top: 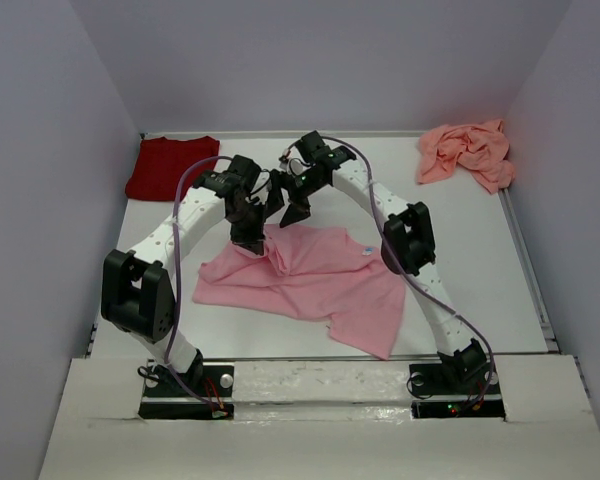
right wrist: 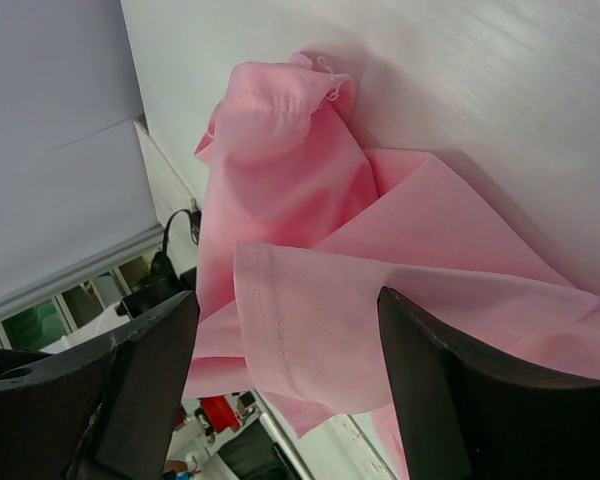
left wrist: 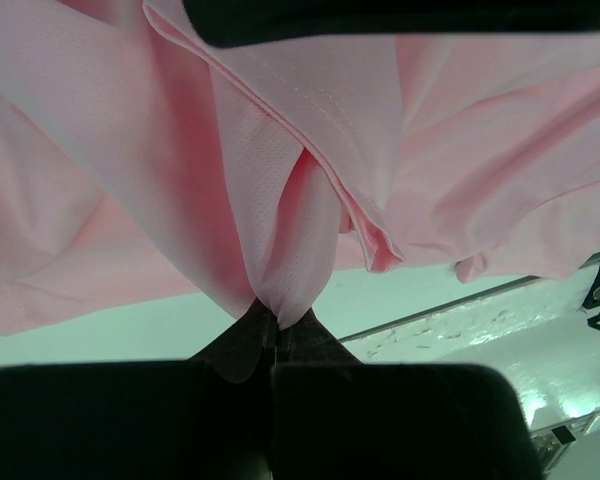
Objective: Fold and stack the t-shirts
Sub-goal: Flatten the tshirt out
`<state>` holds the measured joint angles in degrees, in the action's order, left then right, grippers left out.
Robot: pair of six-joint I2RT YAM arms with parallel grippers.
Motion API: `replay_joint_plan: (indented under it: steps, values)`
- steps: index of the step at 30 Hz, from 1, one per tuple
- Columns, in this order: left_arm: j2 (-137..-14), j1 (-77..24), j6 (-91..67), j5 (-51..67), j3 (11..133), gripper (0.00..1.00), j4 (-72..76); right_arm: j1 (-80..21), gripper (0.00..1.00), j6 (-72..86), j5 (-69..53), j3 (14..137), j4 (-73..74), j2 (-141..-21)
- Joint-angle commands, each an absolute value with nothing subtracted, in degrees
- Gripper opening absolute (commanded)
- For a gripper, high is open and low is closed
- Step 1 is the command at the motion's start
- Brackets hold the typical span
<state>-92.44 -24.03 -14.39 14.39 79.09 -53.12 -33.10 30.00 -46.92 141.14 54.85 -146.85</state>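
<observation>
The light pink t-shirt (top: 320,285) lies crumpled and spread mid-table, its small white neck label (top: 366,250) showing. My left gripper (top: 248,240) is shut on a pinched fold of it (left wrist: 280,260), which hangs lifted from the closed fingertips (left wrist: 277,325). My right gripper (top: 286,212) hovers just beside the left one, open. A hemmed edge of the pink cloth (right wrist: 290,330) hangs between its spread fingers (right wrist: 145,375) without being clamped. The dark red t-shirt (top: 171,167) lies flat at the back left. The salmon-pink t-shirt (top: 467,153) is bunched at the back right.
The white table (top: 480,260) is closed in by grey walls at the back and both sides. A raised white ledge (top: 320,385) with both arm bases runs along the near edge, just below the pink shirt's front corner.
</observation>
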Motion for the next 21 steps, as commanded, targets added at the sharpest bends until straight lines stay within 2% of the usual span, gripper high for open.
replay_joint_plan:
  steps: [1, 4, 6, 7, 9, 10, 13, 21]
  values:
    - [-90.61, -24.87, -14.85, 15.38, 79.72, 0.0, -53.96, -34.89, 0.78, 28.74, -48.87, 141.24, 53.26, -147.22]
    - [-90.79, -25.22, -14.94, 15.47, 79.8, 0.0, -53.79, -35.42, 0.78, 28.48, -48.87, 141.24, 53.61, -147.04]
    - [-90.97, -25.49, -15.12, 15.47, 79.89, 0.0, -53.7, -35.95, 0.74, 28.39, -48.78, 141.15, 53.79, -147.04]
    - [-91.05, -25.58, -15.12, 15.47, 79.89, 0.0, -53.61, -35.95, 0.61, 28.3, -48.78, 141.15, 54.05, -147.04]
    - [-91.14, -25.75, -15.03, 15.47, 80.16, 0.0, -53.61, -35.95, 0.47, 28.04, -48.34, 140.8, 54.14, -146.87]
    - [-91.23, -25.75, -15.12, 15.47, 80.33, 0.0, -53.61, -35.95, 0.29, 27.95, -48.17, 140.54, 54.14, -146.69]
    - [-91.23, -25.93, -15.21, 15.38, 80.25, 0.0, -53.61, -35.95, 0.02, 27.86, -47.99, 140.19, 54.32, -146.51]
    - [-90.44, -26.19, -15.82, 15.38, 79.28, 0.0, -53.18, -35.95, 0.0, 27.6, -46.41, 140.27, 54.41, -145.81]
